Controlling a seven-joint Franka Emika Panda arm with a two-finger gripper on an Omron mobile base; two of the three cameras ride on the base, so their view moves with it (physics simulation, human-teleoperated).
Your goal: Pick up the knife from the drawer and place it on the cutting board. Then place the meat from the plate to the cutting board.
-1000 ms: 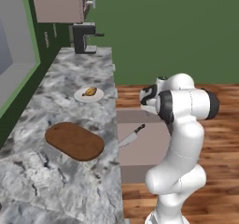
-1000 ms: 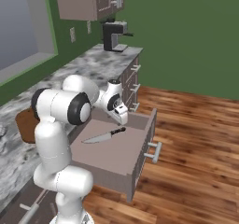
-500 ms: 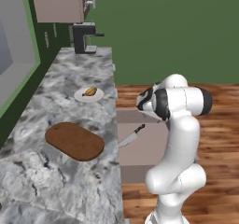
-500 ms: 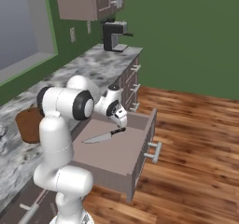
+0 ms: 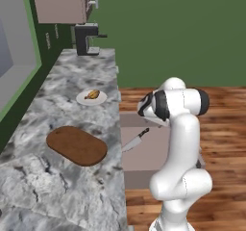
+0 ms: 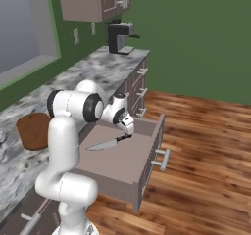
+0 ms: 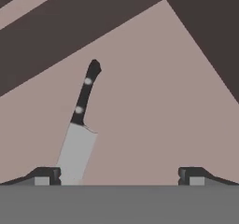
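The knife (image 5: 136, 140) (image 6: 109, 143) (image 7: 80, 125) lies flat on the floor of the open mauve-brown drawer (image 6: 149, 153), silver blade toward the counter side and black handle pointing away. My gripper (image 6: 129, 129) (image 7: 119, 176) hangs just above the handle end, open, with nothing between its fingertips (image 7: 45, 176); the blade runs past the left tip. On the marble counter lies the dark reddish-brown cutting board (image 5: 77, 145) (image 6: 33, 130). Beyond it stands the white plate (image 5: 82, 100) with the golden-brown meat (image 5: 93, 95) on it.
A black coffee machine (image 5: 86, 38) (image 6: 120, 37) stands at the far end of the counter under a wall cabinet. The drawer front with its silver bar handle (image 6: 163, 156) juts over the wooden floor. Further drawer handles (image 6: 142, 89) line the cabinet fronts behind.
The hand has come down and a little toward the counter, closer to the knife in the drawer. Knife, board, plate and meat have stayed put.
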